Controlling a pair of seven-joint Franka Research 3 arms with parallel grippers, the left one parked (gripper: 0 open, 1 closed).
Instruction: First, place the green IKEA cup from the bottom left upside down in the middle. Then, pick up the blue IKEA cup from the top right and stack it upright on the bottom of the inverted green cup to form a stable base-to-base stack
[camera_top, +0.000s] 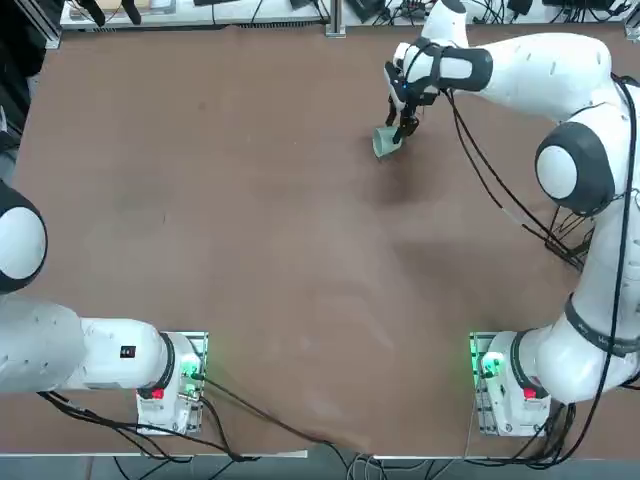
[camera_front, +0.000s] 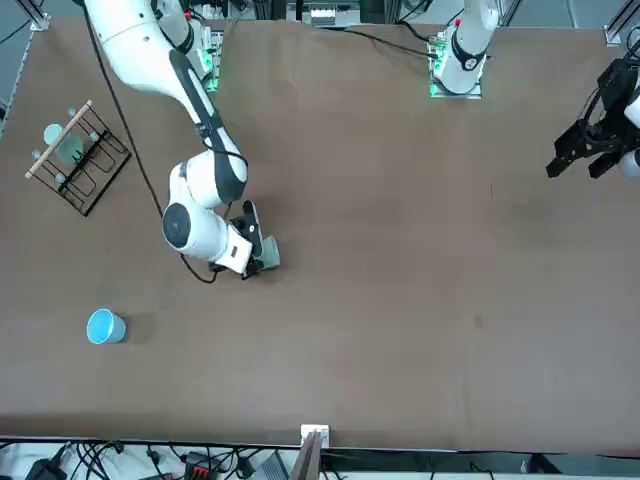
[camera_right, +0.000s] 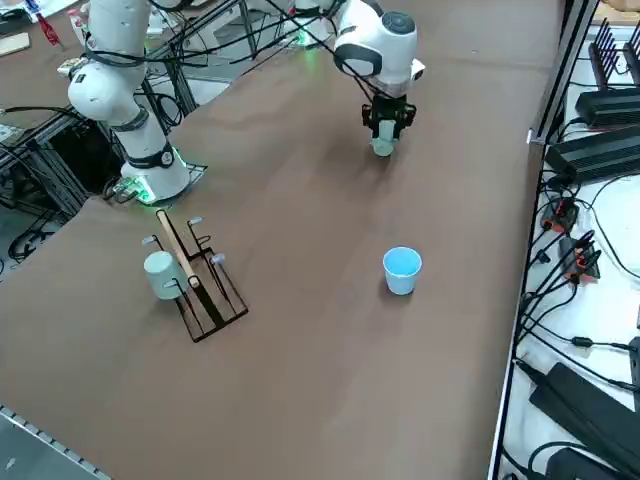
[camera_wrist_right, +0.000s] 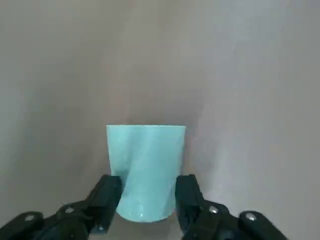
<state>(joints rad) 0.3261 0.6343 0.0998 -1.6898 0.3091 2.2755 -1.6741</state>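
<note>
The green IKEA cup (camera_wrist_right: 145, 165) is pale mint. It shows side-on between my fingers, narrow base toward the wrist and wide rim away. My right gripper (camera_wrist_right: 147, 187) is shut on it, with a black finger pressed against each wall near the base. From overhead the cup (camera_top: 385, 141) is tilted low over the far right part of the table, under the gripper (camera_top: 402, 128). Whether it touches the table I cannot tell. The blue IKEA cup (camera_right: 402, 270) stands upright, mouth up, well apart from the gripper (camera_right: 385, 128), also near the front view's lower left (camera_front: 105, 327).
A black wire rack with a wooden bar (camera_right: 200, 285) stands at the robot's right side of the table, with another pale green cup (camera_right: 160, 275) on it. Cables and power bricks (camera_right: 600, 150) lie beyond the table's far edge.
</note>
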